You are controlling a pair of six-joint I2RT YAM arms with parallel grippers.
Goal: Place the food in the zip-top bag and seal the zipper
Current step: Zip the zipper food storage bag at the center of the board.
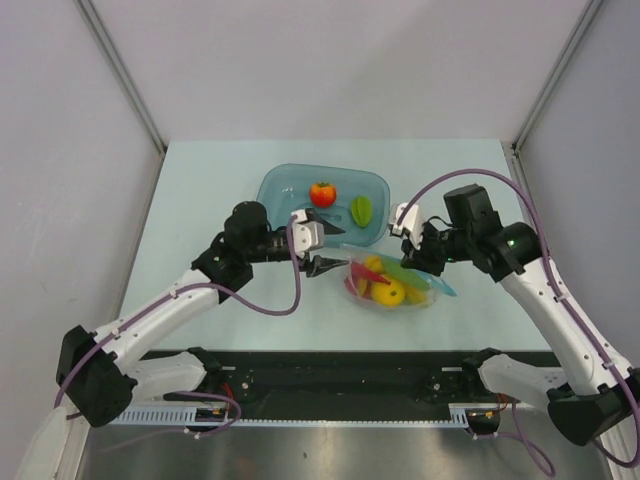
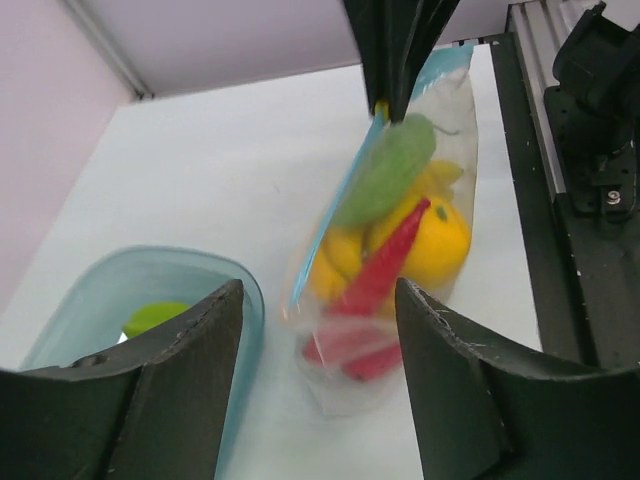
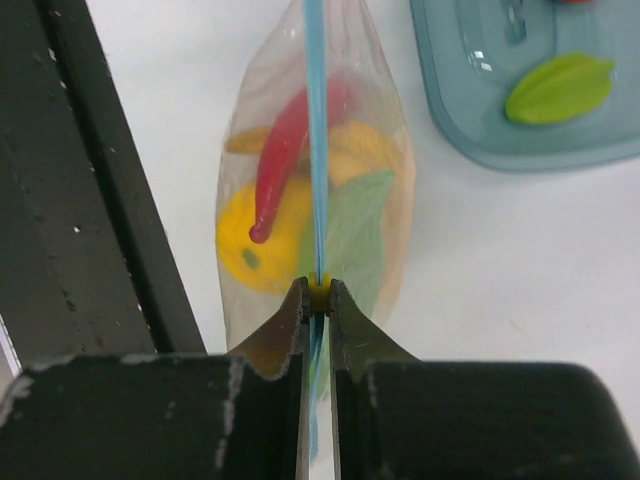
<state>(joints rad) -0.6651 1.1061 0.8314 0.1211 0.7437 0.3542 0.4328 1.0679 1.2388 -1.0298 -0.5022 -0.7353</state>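
**Right gripper [image 3: 318, 300] pinching the seal, left gripper [image 2: 320, 380] standing open**

The pale matte table [image 1: 200, 200] is carrying everything. On its far half, the translucent blue-green rounded rectangular tray [image 1: 275, 180] is holding a red toy tomato [image 1: 322, 193] and a green toy starfruit [image 1: 361, 210], so by my judgement the filling is not yet finished. Just in front of the tray, between the two arms, the clear floppy zip-top plastic bag [image 1: 395, 280] is lying with part of the food inside. It is holding a yellow-orange toy citrus [image 2: 440, 245], a green toy vegetable [image 2: 385, 170], a red toy chili [image 2: 390, 265] and other yellow and reddish pieces I cannot name.

The right gripper's fingers are clenching the thin blue press-seal zipper strip [image 3: 316, 120] at one end, probably anchoring the limp pouch so it is not sliding or sagging. The left gripper's fingers [image 2: 180, 380] are standing apart, grasping nothing, near the bag's opposite end. It is likely readying for a fetch from the tray or a run along the seal.

The overhead view is giving the layout and the tomato, which the left wrist view is missing. Only the right wrist view is showing the strip running edge-on between closed jaws. Only the left wrist view is showing the bare gap between its own fingers. Whether the strip is pressed together along its whole length, I cannot tell.
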